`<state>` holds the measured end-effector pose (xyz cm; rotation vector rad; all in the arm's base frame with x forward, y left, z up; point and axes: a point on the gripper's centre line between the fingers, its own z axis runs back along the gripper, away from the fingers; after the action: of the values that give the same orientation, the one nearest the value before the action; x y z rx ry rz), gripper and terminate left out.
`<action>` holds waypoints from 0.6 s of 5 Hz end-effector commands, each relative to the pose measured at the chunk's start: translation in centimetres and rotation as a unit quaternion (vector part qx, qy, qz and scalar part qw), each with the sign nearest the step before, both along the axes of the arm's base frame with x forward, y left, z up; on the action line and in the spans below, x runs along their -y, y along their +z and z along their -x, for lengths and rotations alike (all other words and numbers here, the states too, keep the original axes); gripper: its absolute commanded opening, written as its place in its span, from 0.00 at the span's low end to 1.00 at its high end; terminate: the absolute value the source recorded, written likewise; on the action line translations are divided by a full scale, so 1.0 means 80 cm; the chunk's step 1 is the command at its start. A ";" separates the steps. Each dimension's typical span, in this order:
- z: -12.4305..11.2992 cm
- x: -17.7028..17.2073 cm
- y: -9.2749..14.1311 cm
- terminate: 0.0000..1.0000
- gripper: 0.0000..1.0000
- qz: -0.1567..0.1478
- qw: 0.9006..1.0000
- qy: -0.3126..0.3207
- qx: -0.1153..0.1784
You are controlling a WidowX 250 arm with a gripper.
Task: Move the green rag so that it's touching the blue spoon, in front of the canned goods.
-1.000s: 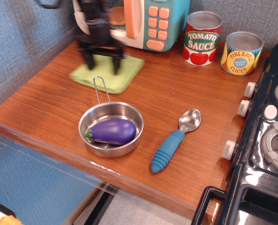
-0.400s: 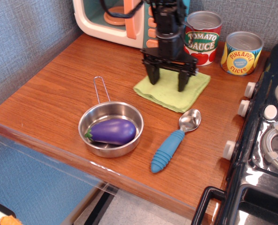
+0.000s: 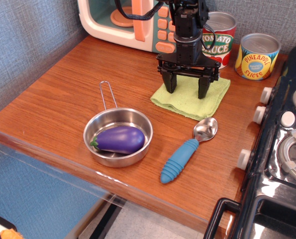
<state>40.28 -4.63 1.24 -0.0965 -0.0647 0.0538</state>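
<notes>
The arm stands vertical, gripper pointing down with fingers spread apart on the rag, near the spoon.

green rag flat before two cans, front edge touching blue-handled spoon

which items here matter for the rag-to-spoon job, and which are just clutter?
In the job:
rag, under the end effector
spoon

Clutter:
cans: tomato sauce and pineapple slices
steel pan holding an eggplant
toy microwave at the back
toy stove on the right
</notes>
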 end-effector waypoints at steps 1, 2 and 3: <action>0.011 0.017 0.113 0.00 1.00 -0.004 0.998 -0.033 0.045; 0.018 0.017 0.134 0.00 1.00 -0.014 0.997 -0.063 0.046; 0.023 0.007 0.134 0.00 1.00 -0.019 0.997 -0.067 0.036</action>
<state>38.25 -5.41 8.29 -0.0573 -0.0379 -0.0920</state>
